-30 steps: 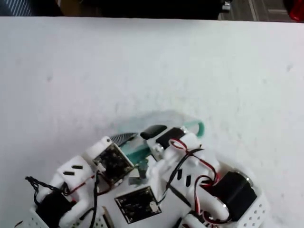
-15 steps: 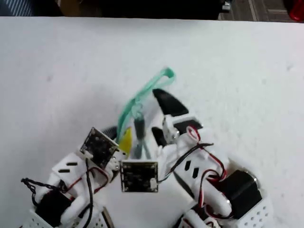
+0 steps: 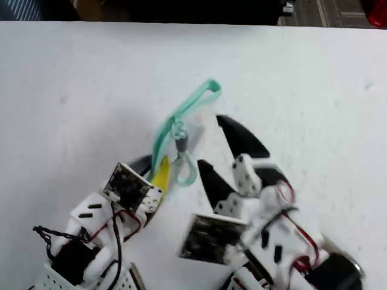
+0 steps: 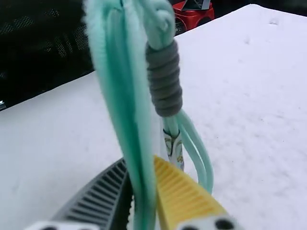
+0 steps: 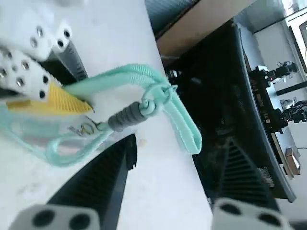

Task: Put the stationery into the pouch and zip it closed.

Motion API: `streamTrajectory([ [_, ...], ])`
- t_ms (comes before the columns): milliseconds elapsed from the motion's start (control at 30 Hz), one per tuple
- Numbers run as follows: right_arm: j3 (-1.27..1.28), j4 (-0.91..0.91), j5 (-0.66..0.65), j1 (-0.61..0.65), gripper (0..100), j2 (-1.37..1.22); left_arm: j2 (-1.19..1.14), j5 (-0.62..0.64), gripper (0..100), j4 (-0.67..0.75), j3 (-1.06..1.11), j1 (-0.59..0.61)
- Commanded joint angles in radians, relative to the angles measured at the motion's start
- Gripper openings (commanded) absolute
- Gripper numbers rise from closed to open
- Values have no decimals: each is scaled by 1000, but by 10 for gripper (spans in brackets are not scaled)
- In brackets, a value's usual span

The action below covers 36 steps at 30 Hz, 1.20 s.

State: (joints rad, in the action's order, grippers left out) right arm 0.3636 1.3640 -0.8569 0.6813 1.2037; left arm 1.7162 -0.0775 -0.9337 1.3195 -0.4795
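A pouch with a mint-green zipper edge stretches from my left gripper toward the table's middle. Its grey and yellow fingers are shut on that mint edge. A grey toggle on a mint cord loop hangs off the edge, shown close up as a ribbed grey sleeve. My right gripper sits just right of the loop, its black fingers spread open with nothing between them. The right wrist view shows the toggle and the clear pouch body.
The white table stretches bare to the far edge, where dark furniture stands. Both arm bodies crowd the near edge. A red object sits at the far right corner.
The mint edge was raised and stretched out toward the table's middle. My right gripper then let go, opened wide and drew back to the right. The left gripper kept its hold.
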Motion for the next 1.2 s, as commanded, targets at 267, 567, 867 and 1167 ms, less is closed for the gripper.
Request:
streamTrajectory([
  [267,336,-341,397,18,215,15,-5,11,22,18,0,8],
  [567,373,-438,433,76,212,4,-5,11,22,18,0,8],
  [867,462,-579,433,77,205,4,-5,11,22,5,-3,5],
  [1167,466,-648,425,79,29,4,-5,11,22,5,-2,2],
])
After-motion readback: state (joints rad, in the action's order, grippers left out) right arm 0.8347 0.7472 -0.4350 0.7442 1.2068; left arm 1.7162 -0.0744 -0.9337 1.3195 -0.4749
